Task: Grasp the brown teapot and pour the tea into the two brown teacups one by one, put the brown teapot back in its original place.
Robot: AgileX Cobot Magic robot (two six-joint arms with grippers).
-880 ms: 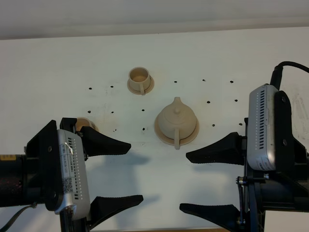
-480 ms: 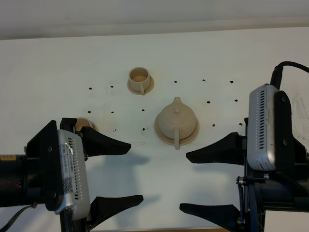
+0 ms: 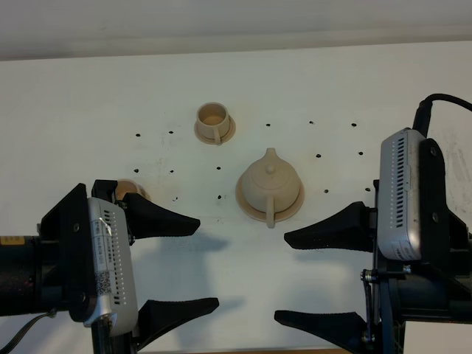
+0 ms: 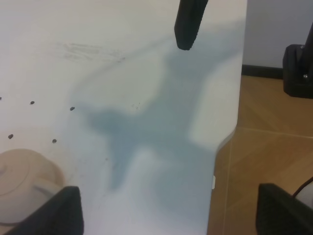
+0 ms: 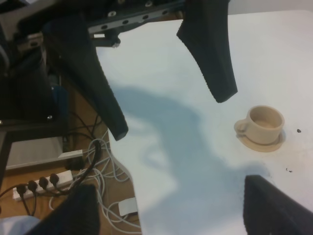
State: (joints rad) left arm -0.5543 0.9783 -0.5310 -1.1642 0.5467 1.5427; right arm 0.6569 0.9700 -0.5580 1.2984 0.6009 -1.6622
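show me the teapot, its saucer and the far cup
teapot [image 3: 270, 184], exterior high view, on its domed body below the lid knob
saucer [image 3: 247, 210], exterior high view, on the bare rim beside the teapot's handle
far cup [image 3: 212, 114], exterior high view, inside its open top

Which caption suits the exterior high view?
Open left gripper and right gripper near a beige domed ceramic teapot on its saucer.

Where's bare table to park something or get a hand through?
Bare: the far-left table left of the far teacup; the far-right stretch beyond the teapot; the near strip between the open left gripper and right gripper. Crowded: the near teacup sits tight behind the left gripper.
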